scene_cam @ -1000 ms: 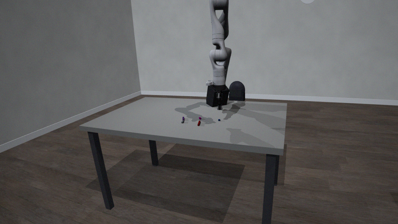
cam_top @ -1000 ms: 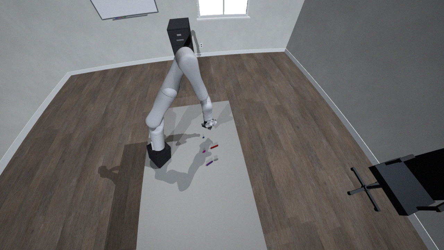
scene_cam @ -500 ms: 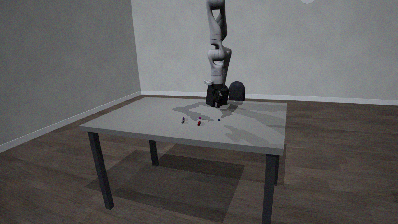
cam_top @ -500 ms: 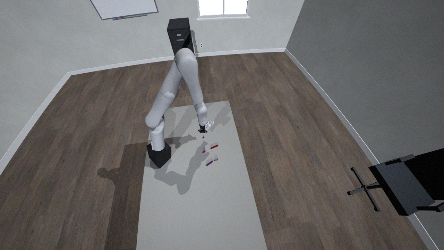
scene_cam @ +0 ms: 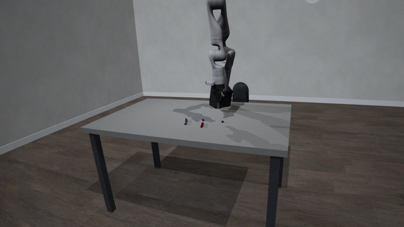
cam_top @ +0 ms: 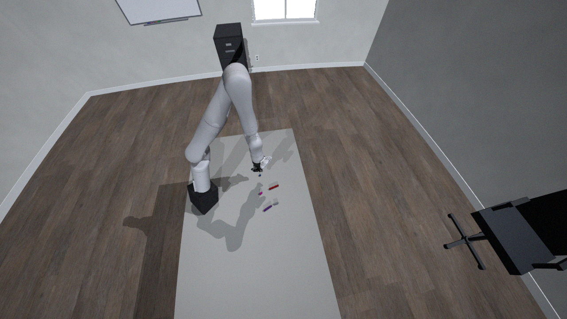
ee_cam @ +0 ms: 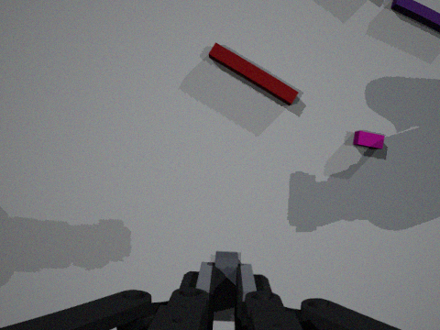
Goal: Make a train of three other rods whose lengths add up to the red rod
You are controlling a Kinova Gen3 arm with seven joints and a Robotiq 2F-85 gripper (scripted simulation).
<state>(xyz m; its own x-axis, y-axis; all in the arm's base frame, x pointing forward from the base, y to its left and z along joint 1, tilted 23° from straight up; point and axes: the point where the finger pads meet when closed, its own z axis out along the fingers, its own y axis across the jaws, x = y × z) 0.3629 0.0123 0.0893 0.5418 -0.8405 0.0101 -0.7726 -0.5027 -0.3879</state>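
Clenched on a grey rod (ee_cam: 226,259), high above the table (cam_top: 253,269) (scene_cam: 127,118) with the gripper (cam_top: 257,170) (scene_cam: 218,107) (ee_cam: 225,282). Sits near, below the fingertips: the blue rod (cam_top: 259,174) (scene_cam: 222,121). Lie farther off: the red rod (cam_top: 273,186) (scene_cam: 202,124) (ee_cam: 253,73), magenta rod (cam_top: 260,193) (scene_cam: 202,119) (ee_cam: 368,139), purple rod (cam_top: 267,208) (scene_cam: 185,120) (ee_cam: 418,14) and second grey rod (cam_top: 275,203) (scene_cam: 185,123). Risks nudging blue askew by descending off-line, or dropping tilted by releasing early.

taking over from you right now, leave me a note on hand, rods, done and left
Hand: above the table, shut on what looks like a grey rod.
On the table: red rod, magenta rod, blue rod, and purple rod with a second grey rod by its end.
Done: no three-rod train.
Left: probably join blue and both greys (1+3+3=7), keep purple, magenta and red apart, let go.
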